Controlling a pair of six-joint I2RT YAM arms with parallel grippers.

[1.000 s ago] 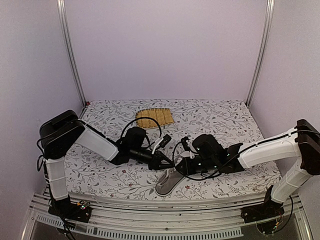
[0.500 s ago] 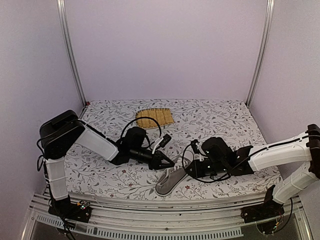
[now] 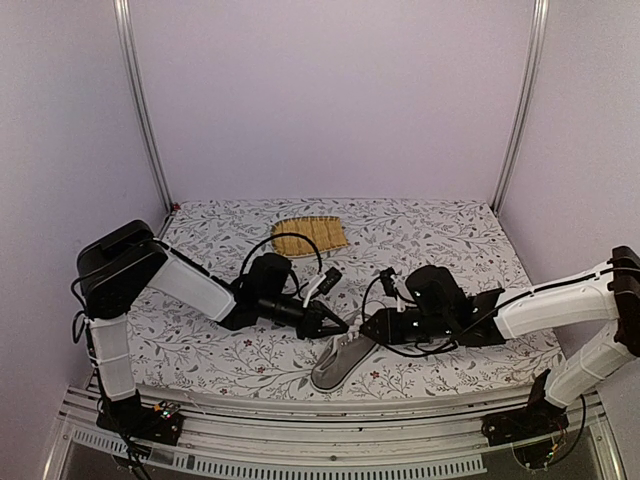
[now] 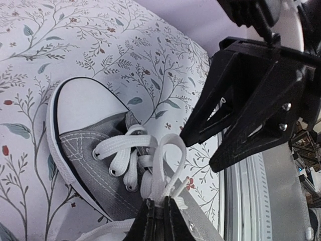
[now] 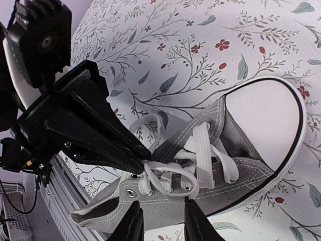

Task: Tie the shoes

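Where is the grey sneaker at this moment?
In the top view, the grey sneaker lies at the front middle of the table, just below the left claw and the right claw.

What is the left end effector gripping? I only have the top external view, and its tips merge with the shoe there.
Observer: In the left wrist view, the left end effector is shut on a white lace loop pulled up from the eyelets.
Operator: And the right one, is it holding lace too?
Observer: No. The right wrist view shows the right end effector open, with nothing between its fingers and the sneaker lying just beyond them.
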